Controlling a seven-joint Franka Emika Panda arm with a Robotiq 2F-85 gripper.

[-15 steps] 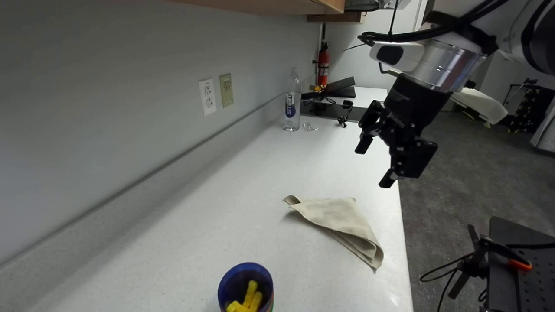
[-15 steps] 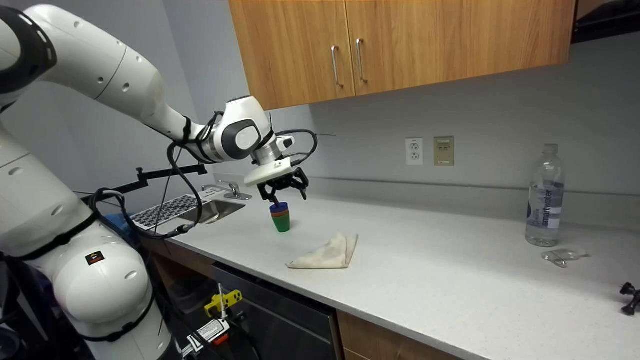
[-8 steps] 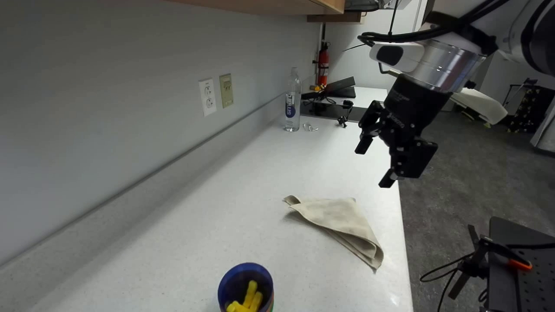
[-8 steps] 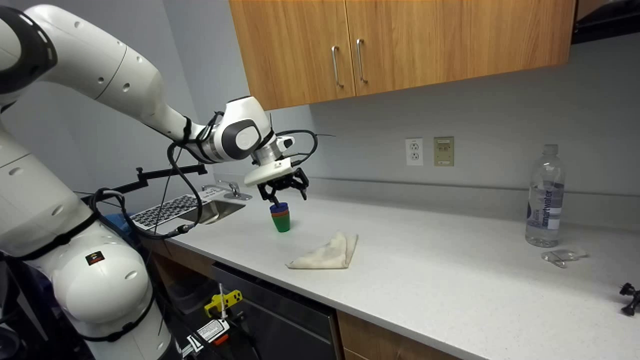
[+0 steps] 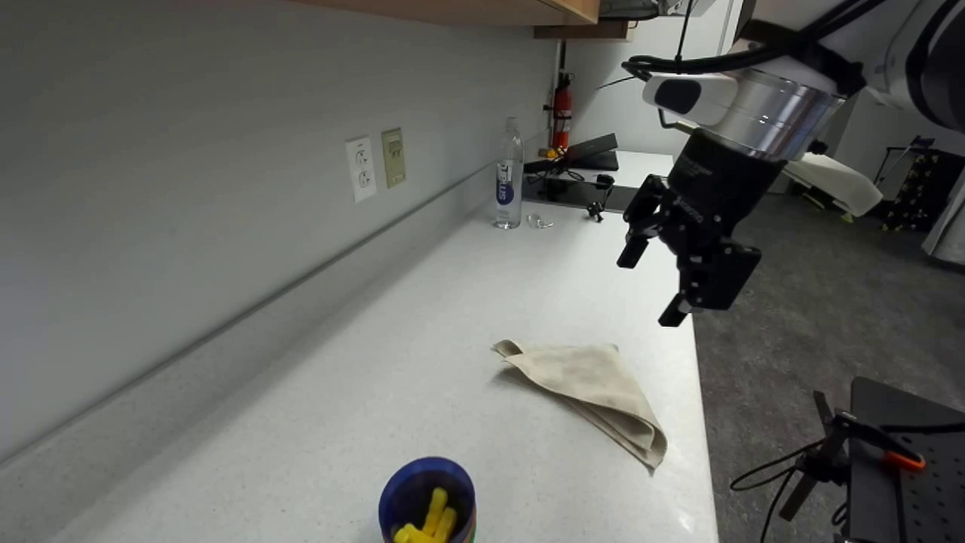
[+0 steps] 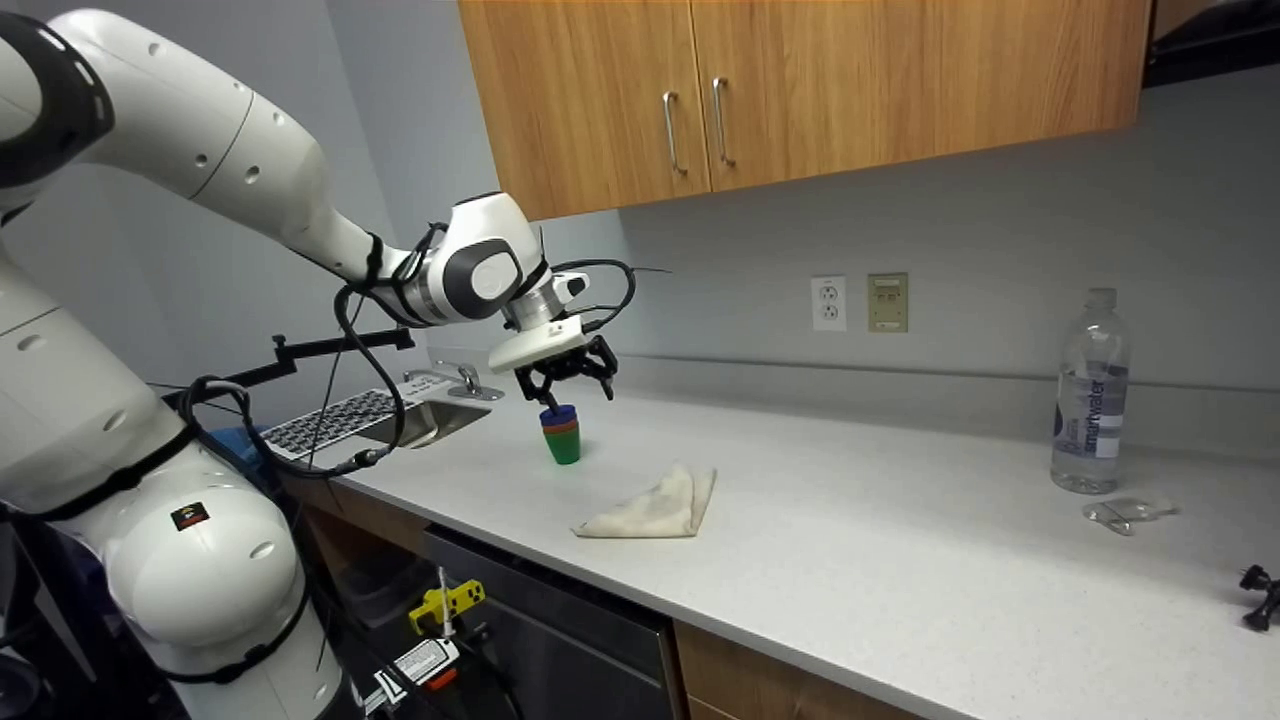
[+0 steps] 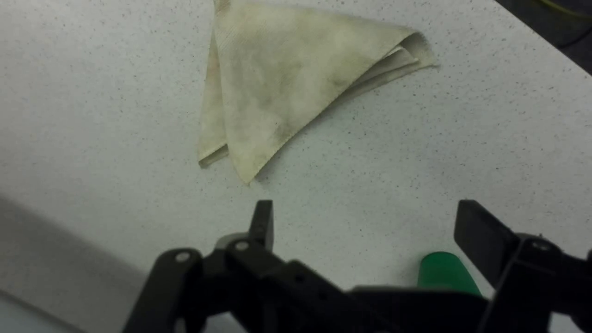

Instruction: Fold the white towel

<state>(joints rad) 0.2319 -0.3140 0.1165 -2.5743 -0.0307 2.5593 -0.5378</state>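
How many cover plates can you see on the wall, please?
2, in both exterior views: a white outlet plate and, beside it, a beige plate. Others may be hidden.

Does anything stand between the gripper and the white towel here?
Nothing visible does. In the wrist view, speckled counter shows between the open gripper and the white towel; the green cup appears lower in that view, off the line between them.

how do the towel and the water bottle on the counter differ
The towel is pale, blotchy cloth; the bottle is clear and labelled. The towel lies folded over; the bottle stands upright. The bottle is near the wall, the towel farther from it. Both rest on the counter.
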